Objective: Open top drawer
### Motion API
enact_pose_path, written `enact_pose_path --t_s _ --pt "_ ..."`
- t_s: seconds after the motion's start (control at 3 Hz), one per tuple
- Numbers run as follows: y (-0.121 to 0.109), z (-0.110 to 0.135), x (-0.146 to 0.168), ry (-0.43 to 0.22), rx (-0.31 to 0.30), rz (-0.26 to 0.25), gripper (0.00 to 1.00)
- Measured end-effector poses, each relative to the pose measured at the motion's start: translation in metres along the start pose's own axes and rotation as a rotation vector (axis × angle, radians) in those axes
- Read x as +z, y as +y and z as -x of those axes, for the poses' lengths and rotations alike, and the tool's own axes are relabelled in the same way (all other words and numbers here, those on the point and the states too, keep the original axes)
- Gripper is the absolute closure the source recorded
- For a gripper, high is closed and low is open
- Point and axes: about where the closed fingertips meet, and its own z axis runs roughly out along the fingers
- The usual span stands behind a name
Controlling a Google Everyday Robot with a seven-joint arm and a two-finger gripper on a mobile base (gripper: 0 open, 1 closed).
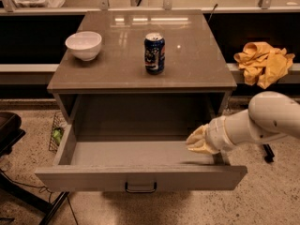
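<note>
Wide grey flat-fronted top drawer [93, 177] of the grey table [187, 74] is pulled well out toward the camera, with its bare grey floor in view. Its small dark bar handle [140, 187] sits centred on the front panel, low in the picture.

Cream-coloured end effector [199, 140] on the thick white robot arm [262, 121] comes in from the picture's right. It hangs over the inside of the top drawer, near the right side wall and toward the front. It grasps nothing visible; whether it is released or clenched, cannot tell. It is well apart from the handle, which lies toward the front and further left. Contact with the drawer wall: cannot tell.

On the table top are a white round ceramic bowl [83, 45] at the left and an upright blue soda can [154, 53] near the middle, well apart. A crumpled yellow cloth [262, 62] lies on the ledge to the right of the table.
</note>
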Motion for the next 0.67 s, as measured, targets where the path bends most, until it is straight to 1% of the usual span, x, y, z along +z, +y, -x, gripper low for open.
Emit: enact_pose_path --t_s 0.33,0.67 --pt "0.024 -0.015 0.036 -0.079 0.024 0.019 0.95" --pt "0.044 -0.020 0.043 -0.079 0.029 0.051 1.00"
